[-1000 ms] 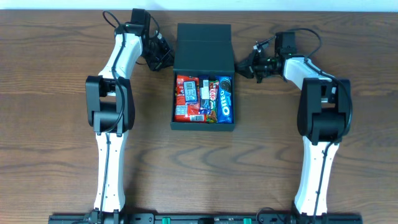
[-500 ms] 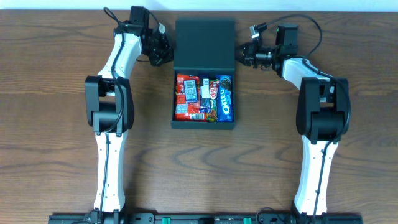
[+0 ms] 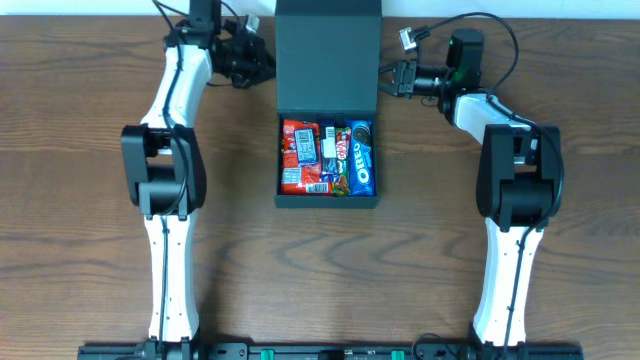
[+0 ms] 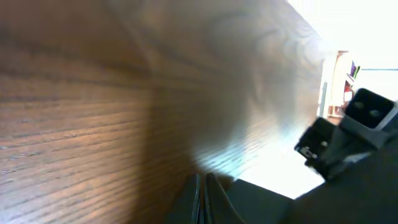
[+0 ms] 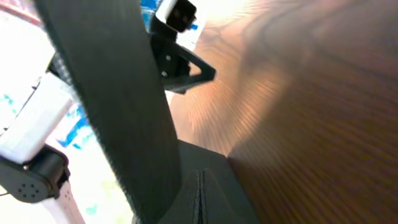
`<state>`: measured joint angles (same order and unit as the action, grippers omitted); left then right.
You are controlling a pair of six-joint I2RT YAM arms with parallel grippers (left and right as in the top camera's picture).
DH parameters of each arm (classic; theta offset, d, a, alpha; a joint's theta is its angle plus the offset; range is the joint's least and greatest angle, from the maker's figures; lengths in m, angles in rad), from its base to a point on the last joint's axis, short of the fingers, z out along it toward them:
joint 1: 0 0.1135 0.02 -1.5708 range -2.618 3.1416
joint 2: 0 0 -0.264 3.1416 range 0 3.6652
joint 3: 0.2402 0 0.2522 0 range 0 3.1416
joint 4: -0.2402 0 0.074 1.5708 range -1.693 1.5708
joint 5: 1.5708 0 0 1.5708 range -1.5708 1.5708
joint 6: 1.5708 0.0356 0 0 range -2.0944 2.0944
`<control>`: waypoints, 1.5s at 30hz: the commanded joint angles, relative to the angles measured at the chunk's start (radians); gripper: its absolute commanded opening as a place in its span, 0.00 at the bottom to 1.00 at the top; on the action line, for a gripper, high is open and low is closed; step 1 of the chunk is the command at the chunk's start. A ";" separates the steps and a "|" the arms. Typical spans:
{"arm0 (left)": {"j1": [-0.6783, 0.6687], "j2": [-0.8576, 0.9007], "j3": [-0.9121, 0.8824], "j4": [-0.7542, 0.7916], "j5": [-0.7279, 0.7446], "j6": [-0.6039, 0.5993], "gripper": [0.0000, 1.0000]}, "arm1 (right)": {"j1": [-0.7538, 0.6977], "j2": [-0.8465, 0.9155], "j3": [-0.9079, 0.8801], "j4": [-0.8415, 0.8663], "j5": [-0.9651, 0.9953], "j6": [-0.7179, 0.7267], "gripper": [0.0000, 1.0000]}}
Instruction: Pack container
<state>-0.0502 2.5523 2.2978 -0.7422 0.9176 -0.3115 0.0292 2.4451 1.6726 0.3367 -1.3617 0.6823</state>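
Note:
The dark teal container sits open at the table's middle, filled with snack packets, among them a blue Oreo packet and red packets. Its hinged lid stands raised behind it. My left gripper is at the lid's left edge and my right gripper at its right edge. In the left wrist view the fingers are pressed together beside the dark lid. In the right wrist view the fingers are also together, next to the lid panel.
The wooden table spreads out around the box. Both arms reach to the table's far edge, with cables looping behind them. The other arm's gripper shows in each wrist view.
The lid has swung up from lying low behind the box to standing taller. Both grippers have moved toward the far edge, staying at the lid's sides.

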 commanded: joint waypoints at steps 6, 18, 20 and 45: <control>-0.005 -0.199 0.031 -0.015 0.025 0.133 0.06 | 0.004 -0.135 0.016 0.047 -0.106 0.039 0.01; -0.016 -0.320 0.031 -0.294 0.007 0.414 0.06 | 0.011 -0.235 0.016 0.049 -0.199 0.093 0.02; -0.016 -0.333 0.031 -0.344 -0.021 0.452 0.06 | 0.011 -0.235 0.016 0.045 -0.199 0.108 0.01; -0.035 -0.350 0.031 -0.683 -0.082 0.782 0.06 | 0.014 -0.235 0.016 0.299 -0.136 0.424 0.02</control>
<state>-0.0872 2.2383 2.3119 -1.4273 0.8589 0.4507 0.0380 2.2311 1.6741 0.5922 -1.5314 1.0485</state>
